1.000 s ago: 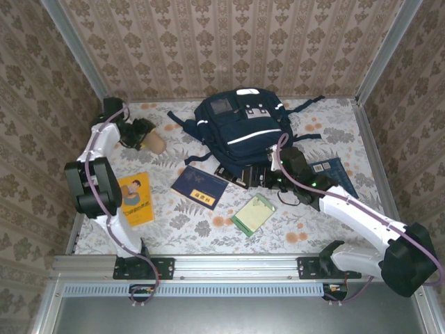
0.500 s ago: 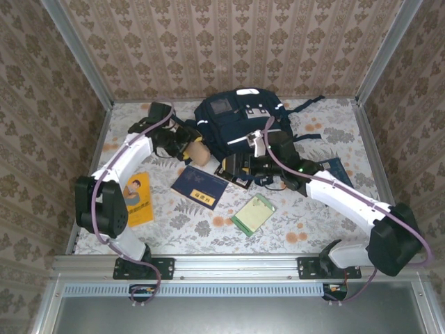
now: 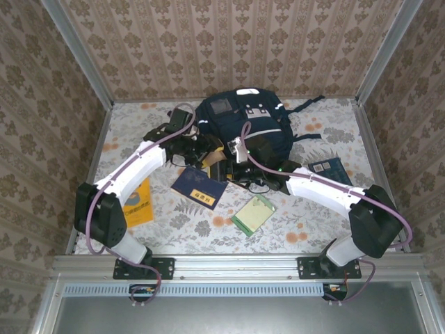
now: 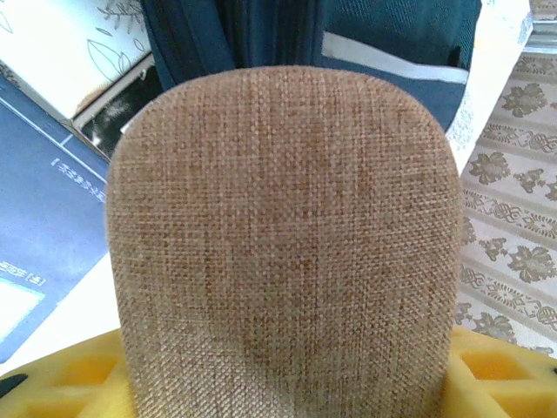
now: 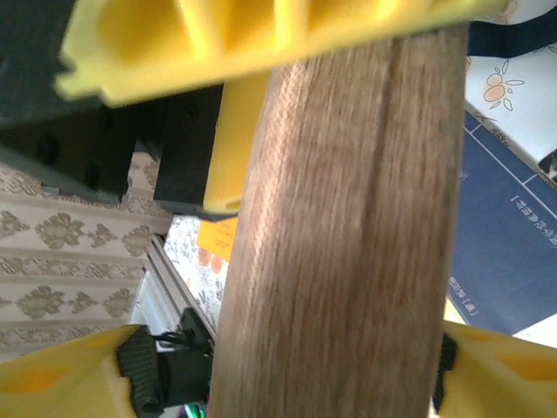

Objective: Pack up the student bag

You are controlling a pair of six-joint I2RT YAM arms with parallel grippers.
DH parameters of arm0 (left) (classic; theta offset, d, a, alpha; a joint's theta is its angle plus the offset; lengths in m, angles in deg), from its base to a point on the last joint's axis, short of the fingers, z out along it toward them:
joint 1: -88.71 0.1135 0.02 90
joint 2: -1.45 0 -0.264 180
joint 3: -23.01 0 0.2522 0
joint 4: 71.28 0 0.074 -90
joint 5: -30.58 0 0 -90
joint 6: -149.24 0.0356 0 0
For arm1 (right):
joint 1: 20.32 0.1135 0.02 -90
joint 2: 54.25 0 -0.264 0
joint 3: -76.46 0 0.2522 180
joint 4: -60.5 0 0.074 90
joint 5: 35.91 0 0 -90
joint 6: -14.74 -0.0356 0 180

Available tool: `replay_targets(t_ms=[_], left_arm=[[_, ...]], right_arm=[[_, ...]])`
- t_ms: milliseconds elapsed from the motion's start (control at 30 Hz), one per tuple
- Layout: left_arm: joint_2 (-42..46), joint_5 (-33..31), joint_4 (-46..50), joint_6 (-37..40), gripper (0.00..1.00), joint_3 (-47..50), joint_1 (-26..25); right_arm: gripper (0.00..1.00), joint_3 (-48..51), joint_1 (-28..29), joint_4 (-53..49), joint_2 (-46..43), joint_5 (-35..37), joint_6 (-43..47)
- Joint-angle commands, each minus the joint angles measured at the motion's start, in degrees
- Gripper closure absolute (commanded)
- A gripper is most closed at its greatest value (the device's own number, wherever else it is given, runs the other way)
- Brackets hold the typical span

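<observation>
Top external: student bag (image 3: 240, 129) slumped at far middle of tabletop (image 3: 316, 223) | soft, floppy, probably light, so grab the stiffer zip rim | left tool (image 3: 197, 147) clamped on woven brown pouch (image 4: 278, 235) | right tool (image 3: 228, 164) straddles pouch, can't tell if gripping

A: What did you see from overhead?
B: I saw my left gripper (image 3: 199, 147) and right gripper (image 3: 232, 162) close together at a tan pouch (image 3: 208, 157), just before the student bag (image 3: 245, 120)

The brown woven pouch (image 4: 283, 244) runs off the left wrist view's bottom edge, hiding part of the student bag (image 4: 392, 26)
</observation>
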Motion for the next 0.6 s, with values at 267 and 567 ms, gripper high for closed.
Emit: replay_targets(t_ms=[267, 567], left_arm=[[2.8, -2.3, -0.3, 2.3, 0.36, -0.8, -2.4], [-4.0, -5.1, 4.5, 24.9, 0.17, -15.4, -1.6]], right_arm=[[0.63, 0.7, 0.4, 4.6, -1.8, 4.8, -3.5], [0.63, 5.2, -2.0, -5.8, -13.5, 16.4, -0.7]])
